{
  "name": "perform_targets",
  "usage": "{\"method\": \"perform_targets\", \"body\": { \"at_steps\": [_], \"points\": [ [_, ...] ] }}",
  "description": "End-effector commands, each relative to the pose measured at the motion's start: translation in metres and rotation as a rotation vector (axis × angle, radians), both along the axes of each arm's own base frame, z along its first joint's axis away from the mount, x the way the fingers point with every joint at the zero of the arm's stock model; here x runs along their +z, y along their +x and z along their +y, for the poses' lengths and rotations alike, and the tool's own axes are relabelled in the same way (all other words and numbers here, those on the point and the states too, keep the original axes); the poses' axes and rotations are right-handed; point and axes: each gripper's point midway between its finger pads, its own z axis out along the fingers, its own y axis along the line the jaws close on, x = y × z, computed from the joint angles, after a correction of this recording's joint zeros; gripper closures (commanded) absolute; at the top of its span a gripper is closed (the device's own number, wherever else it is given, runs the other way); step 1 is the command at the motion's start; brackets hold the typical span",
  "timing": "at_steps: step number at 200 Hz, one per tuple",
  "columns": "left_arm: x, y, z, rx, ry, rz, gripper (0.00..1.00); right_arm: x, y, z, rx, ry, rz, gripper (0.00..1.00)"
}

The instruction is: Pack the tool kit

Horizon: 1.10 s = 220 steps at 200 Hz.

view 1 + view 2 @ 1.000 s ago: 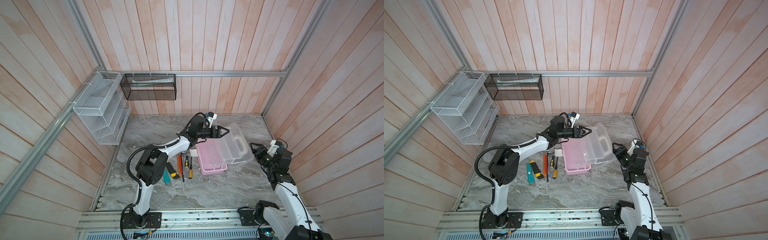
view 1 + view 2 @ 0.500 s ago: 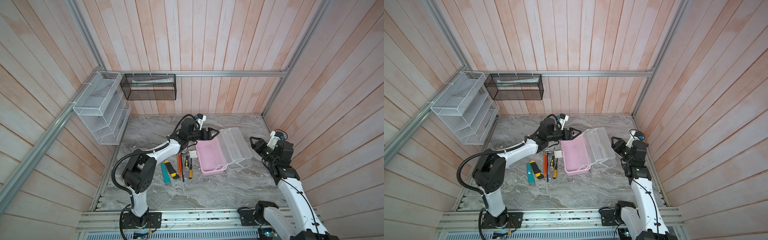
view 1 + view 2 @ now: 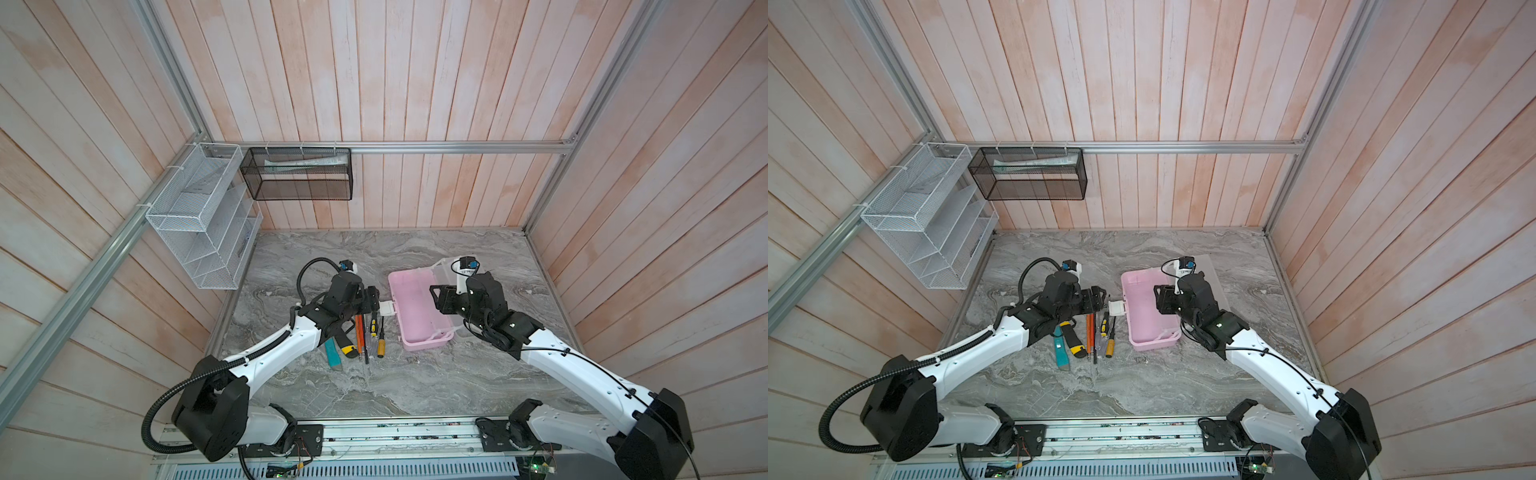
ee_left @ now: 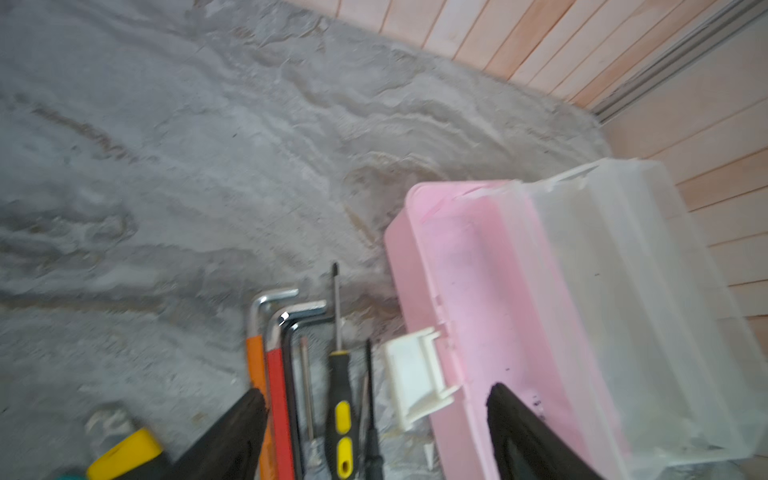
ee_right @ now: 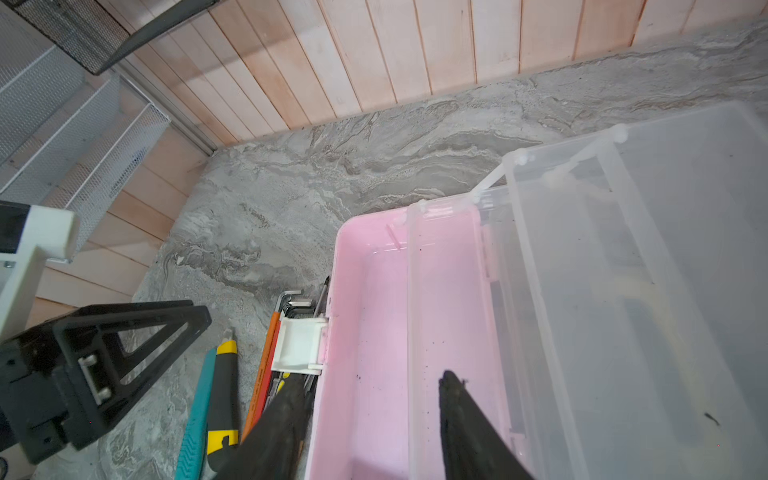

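Note:
The tool kit's pink case (image 3: 415,316) (image 3: 1144,316) lies open on the marble. Its frosted lid (image 5: 623,270) (image 4: 623,257) is folded back on the far side from the tools, and its white latch (image 3: 387,308) (image 4: 415,374) sticks out toward them. Beside the latch lie a teal knife (image 3: 332,355), a yellow-black knife (image 3: 1074,343), orange and red hex keys (image 4: 255,357) and screwdrivers (image 4: 340,382). My left gripper (image 3: 374,300) (image 4: 376,390) hangs open over the tools' far ends and the latch. My right gripper (image 3: 434,297) (image 5: 372,376) is open over the case, holding nothing.
A white mesh rack (image 3: 199,224) hangs on the left wall and a black mesh basket (image 3: 299,178) on the back wall. Wooden walls close in the marble floor on three sides. The right arm covers part of the lid in both top views.
My left gripper has drawn back from over the case to the tools by the latch. My right gripper has moved from beside the lid to over the case. The lid has dropped back flatter.

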Motion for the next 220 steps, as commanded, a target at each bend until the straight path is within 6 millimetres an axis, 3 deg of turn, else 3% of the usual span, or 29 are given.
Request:
{"method": "perform_targets", "body": {
  "at_steps": [1,28,60,77,97,106,220],
  "points": [
    [-0.025,-0.013,0.022,0.099,0.032,0.061,0.22,-0.001,-0.002,0.000,-0.003,0.000,-0.017,0.50],
    [-0.040,-0.013,0.029,0.133,0.061,0.078,0.36,-0.004,-0.002,0.000,-0.004,0.001,-0.021,0.54],
    [-0.056,-0.006,0.022,0.105,0.088,0.110,0.44,-0.009,0.004,0.002,-0.011,-0.012,-0.011,0.54],
    [-0.066,-0.003,0.020,0.094,0.123,0.132,0.55,-0.015,0.006,0.004,-0.014,-0.010,0.003,0.54],
    [-0.077,-0.001,0.022,0.092,0.155,0.148,0.59,-0.020,0.006,0.005,-0.021,0.003,0.009,0.54],
    [-0.078,0.001,0.023,0.095,0.160,0.148,0.65,-0.021,0.006,0.004,-0.026,0.007,0.008,0.56],
    [-0.098,0.008,0.023,0.104,0.188,0.182,0.68,-0.032,0.020,0.006,-0.005,0.056,0.041,0.58]
  ]
}}
